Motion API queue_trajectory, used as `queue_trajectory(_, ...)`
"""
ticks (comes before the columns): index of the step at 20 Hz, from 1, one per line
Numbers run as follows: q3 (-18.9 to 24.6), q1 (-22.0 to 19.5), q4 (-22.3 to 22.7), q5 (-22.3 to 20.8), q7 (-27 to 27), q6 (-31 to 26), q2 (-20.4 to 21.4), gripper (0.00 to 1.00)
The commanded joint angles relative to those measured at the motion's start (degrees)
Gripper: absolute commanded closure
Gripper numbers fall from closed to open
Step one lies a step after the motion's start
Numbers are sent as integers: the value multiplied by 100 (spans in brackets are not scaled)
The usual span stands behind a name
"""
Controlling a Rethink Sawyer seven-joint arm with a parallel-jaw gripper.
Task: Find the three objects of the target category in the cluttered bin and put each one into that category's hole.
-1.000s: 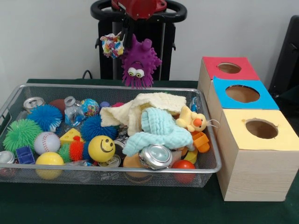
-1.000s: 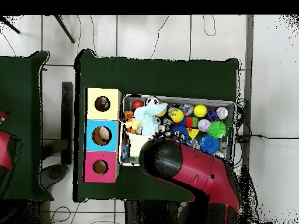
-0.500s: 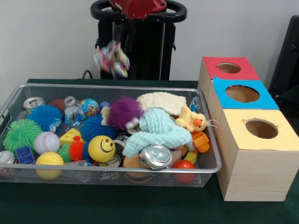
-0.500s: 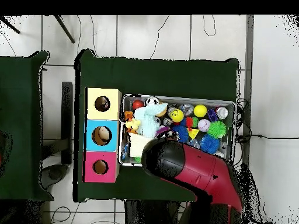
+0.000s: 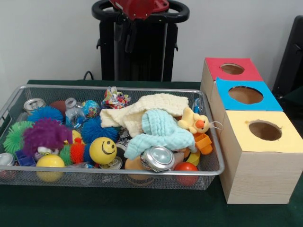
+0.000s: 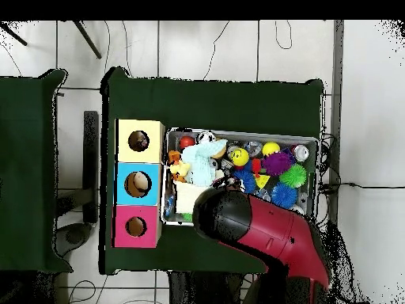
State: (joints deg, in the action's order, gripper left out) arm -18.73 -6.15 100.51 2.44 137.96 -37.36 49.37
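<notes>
The hand [image 5: 129, 38] hangs high above the back of the wire bin [image 5: 142, 171], dark against the pedestal, and carries nothing; whether its fingers stand apart or together I cannot tell from here. From above, the red arm [image 6: 253, 229] covers that corner of the bin and hides the hand altogether.

Below it, a small multicoloured crinkly toy [image 5: 115, 98] lies at the bin's back rim, beside the cream cloth [image 5: 142, 111]. Well off toward the other end, a purple spiky toy [image 5: 45, 134] sits on top of the balls, next to the plain yellow ball [image 5: 102, 150]. A pale blue cloth [image 5: 163, 133] is heaped in the middle, with a duck plush [image 5: 195, 122] against it and a can [image 5: 157, 157] in front.

The three boxes stand beside the bin on the green bench [image 5: 94, 208]: red hole [image 5: 232, 69], blue hole [image 5: 245, 95], yellow hole [image 5: 265, 130]. What can be seen through the openings looks empty, so by my reckoning nothing is sorted yet. All three picks appear to remain, and the bin is as crowded as ever.
</notes>
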Motion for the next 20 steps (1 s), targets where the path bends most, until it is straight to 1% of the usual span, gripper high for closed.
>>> queue_trajectory(1, 411, -70, -221, 38, 415, 244, -103, 0)
queue_trajectory(7, 365, -24, -256, -61, 412, 381, -135, 0)
queue_trajectory(14, 393, -77, -193, -155, 395, 869, -321, 0)
queue_trajectory(20, 627, -378, -116, -192, 157, 1476, -611, 0)
